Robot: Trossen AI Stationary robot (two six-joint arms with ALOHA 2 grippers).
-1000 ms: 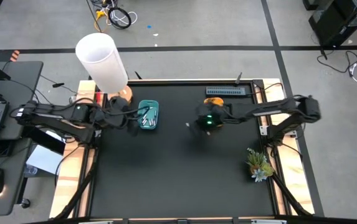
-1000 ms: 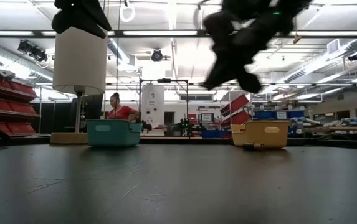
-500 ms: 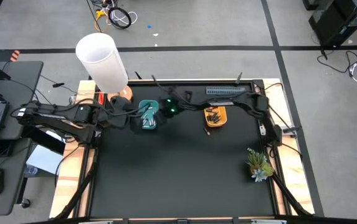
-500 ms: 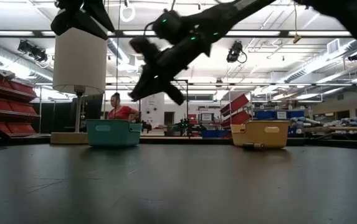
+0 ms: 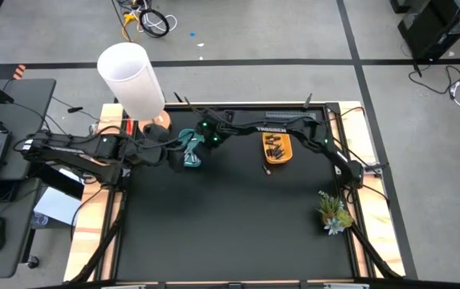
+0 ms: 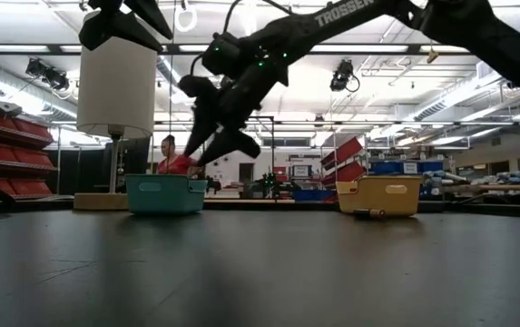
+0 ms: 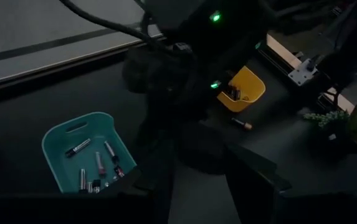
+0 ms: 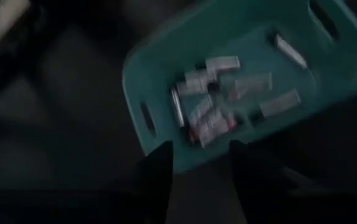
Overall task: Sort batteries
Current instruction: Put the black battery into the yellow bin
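The right gripper (image 6: 214, 145) is held above the teal tray (image 5: 191, 149), at about 11 o'clock of the table in the high view. Its two fingers (image 8: 156, 171) are seen parted in the right wrist view, with a clear gap between them and nothing gripped. The left gripper (image 5: 168, 152) is stationed just at the tray's 9 o'clock side; whether its fingers are parted cannot be told.

Whitish-silver batteries (image 8: 212, 65) are seen lying loose on the floor of the teal tray; about eight are counted in the right wrist view, though the blur makes the count uncertain. Dark batteries (image 5: 275, 149) are seen in the yellow tray (image 5: 278, 159), at about 1 o'clock of the table; they overlap and an exact count is not obtained. One further battery (image 7: 241, 124) is noted lying on the table just beside the yellow tray, outside it.

The table surface (image 5: 230, 225) is black and matte, framed by pale wooden edges. One small artificial plant (image 5: 333, 212) is noted at 4 o'clock, and one white cylindrical lamp shade (image 5: 131, 79) at 11 o'clock, beyond the teal tray. Two trays are counted in all.

In the low view a large hall with ceiling strip lights and red shelving is seen behind the table; one person (image 6: 174, 160) is visible behind the teal tray.
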